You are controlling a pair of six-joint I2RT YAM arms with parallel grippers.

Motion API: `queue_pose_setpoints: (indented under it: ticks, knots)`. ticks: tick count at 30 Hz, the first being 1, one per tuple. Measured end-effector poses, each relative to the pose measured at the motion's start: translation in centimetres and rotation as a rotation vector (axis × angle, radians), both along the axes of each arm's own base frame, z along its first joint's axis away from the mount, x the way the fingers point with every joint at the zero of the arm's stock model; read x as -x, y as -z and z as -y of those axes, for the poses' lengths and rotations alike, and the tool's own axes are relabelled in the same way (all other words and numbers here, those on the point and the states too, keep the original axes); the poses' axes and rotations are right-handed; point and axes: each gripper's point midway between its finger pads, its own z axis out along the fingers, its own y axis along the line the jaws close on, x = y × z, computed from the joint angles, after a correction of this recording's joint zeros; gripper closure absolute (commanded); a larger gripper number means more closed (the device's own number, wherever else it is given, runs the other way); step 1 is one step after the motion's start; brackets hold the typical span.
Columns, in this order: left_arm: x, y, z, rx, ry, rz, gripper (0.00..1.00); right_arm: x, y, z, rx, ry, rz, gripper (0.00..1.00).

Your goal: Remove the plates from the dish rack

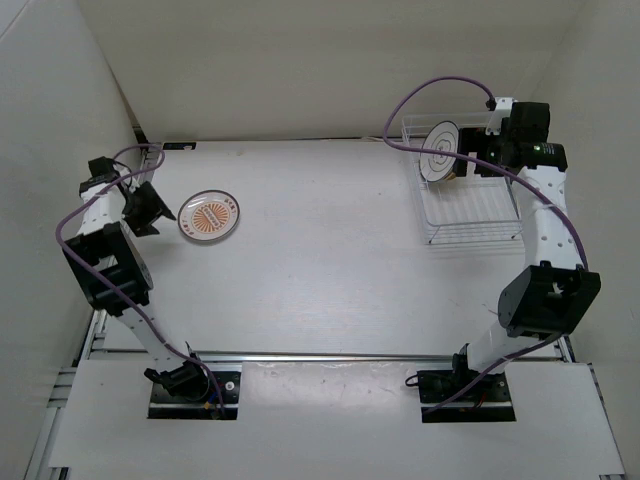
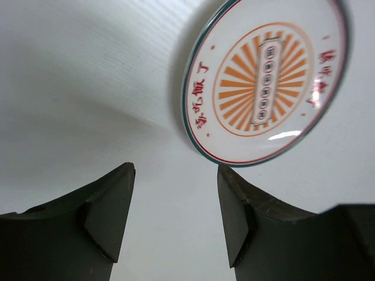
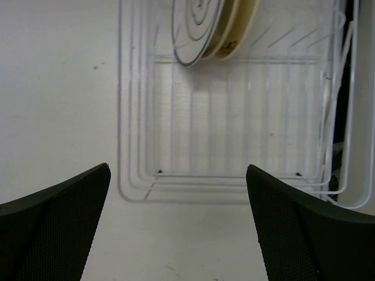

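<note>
Three plates stand upright in the rack (image 1: 465, 215) at the desk's (image 1: 320, 260) far right: grey plate (image 3: 196, 23), with two tan plates (image 3: 240, 23) just behind it. Orange plate (image 2: 266, 82) lies flat on the desk, far left. Left jaws parted, empty, just beside it. Right jaws parted, empty, above the rack.

Right wrist view: the pale grey plate (image 3: 196, 29) is chopped by the top edge, with only its lower arc showing. The two tan plates sit behind it, mostly covered. The dish rack (image 3: 133, 146) runs off the top too.

Left wrist view: the orange-patterned plate (image 2: 269, 82) is clipped at the top edge.

Overhead, its red lettering is too small to read, and the tan plates are all but hidden behind the grey one.

The right gripper (image 3: 179, 168) and left gripper (image 2: 176, 167) each lose everything behind the tips to the bottom edge.
</note>
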Motion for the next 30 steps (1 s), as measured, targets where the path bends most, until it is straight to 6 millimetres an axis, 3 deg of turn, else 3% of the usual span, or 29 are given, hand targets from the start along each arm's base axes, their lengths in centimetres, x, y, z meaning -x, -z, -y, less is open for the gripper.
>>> queue_pose_setpoints:
  ticks: [5, 8, 9, 16, 20, 24, 30]
  knots:
    - [0.0, -8.9, -0.6, -0.139, -0.009, 0.201, 0.31, -3.0, -0.2, 2.3, 0.075, 0.091, 0.024, 0.00]
    - [0.5, -13.4, 0.2, -0.200, 0.028, 0.312, 0.31, -4.5, -1.1, 2.9, 0.097, 0.113, 0.053, 0.07]
    - [0.6, -14.7, 0.7, -0.217, 0.054, 0.347, 0.30, -5.1, -1.3, 3.2, 0.105, 0.118, 0.065, 0.14]
    - [1.5, -21.9, 8.4, -0.195, 0.356, 0.593, 0.24, -8.4, -1.4, 3.6, 0.129, 0.101, 0.099, 0.39]
    - [2.5, -23.8, 11.1, -0.162, 0.470, 0.669, 0.16, -9.9, 0.4, 3.5, 0.123, 0.085, 0.072, 0.55]
    - [3.3, -24.0, 11.8, -0.153, 0.521, 0.687, 0.07, -11.5, 2.2, 3.5, 0.114, 0.079, 0.048, 0.55]
    - [4.3, -22.3, 12.3, -0.124, 0.558, 0.649, 0.08, -13.6, 4.6, 3.4, 0.106, 0.067, 0.020, 0.52]
